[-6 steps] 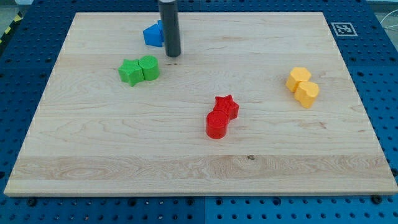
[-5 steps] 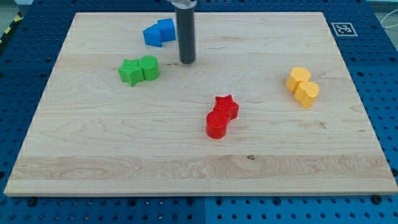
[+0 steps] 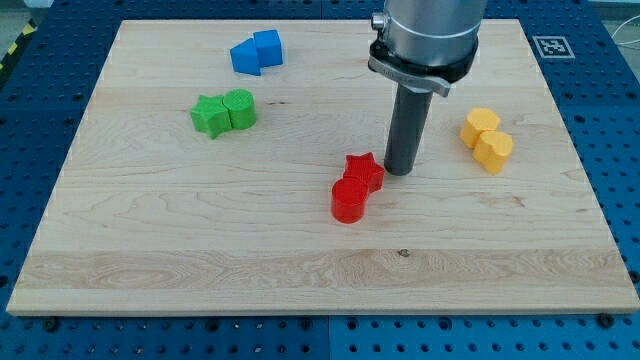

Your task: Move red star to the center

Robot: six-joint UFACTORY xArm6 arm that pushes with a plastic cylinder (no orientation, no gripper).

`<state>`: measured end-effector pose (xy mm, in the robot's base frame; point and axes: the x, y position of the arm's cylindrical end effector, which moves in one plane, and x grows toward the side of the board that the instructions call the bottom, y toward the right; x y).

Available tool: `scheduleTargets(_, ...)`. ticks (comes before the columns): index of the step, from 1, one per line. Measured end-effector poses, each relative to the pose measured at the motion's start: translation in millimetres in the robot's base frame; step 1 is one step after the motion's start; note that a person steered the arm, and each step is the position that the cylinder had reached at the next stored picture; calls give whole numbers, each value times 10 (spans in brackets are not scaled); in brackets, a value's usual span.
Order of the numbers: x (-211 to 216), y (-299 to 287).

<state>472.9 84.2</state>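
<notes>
Tip (image 3: pixel 401 172) on wooden board (image 3: pixel 200 230), blue pegboard (image 3: pixel 620 150) around.

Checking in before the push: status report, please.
My tip down just right of red star. Star not yet at center. Red cylinder touching star's lower left. Others far off.

Pale wooden board (image 3: pixel 200 250): visible grain, smooth, matt, 1 small dark knot toward 6 o'clock. Plastic-looking blocks, matt with faint sheen: red star (image 3: pixel 364 170), red cylinder (image 3: pixel 348 200), 2 green blocks (image 3: pixel 223 111), 2 blue blocks (image 3: pixel 255 51), 2 yellow blocks (image 3: pixel 486 139). Dark matt rod, my tip (image 3: pixel 400 172) at 3 o'clock of the star; brushed grey metal collar (image 3: pixel 425 35) above. Blue perforated metal table (image 3: pixel 615 120), slightly glossy.
</notes>
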Motion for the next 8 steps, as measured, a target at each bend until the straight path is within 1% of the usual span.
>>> scheduleTargets(1,224,0)
scheduleTargets(2,306,-10)
scheduleTargets(3,299,-279)
scheduleTargets(4,189,-663)
scheduleTargets(5,-42,-906)
scheduleTargets(6,-270,-952)
scheduleTargets(8,-383,-952)
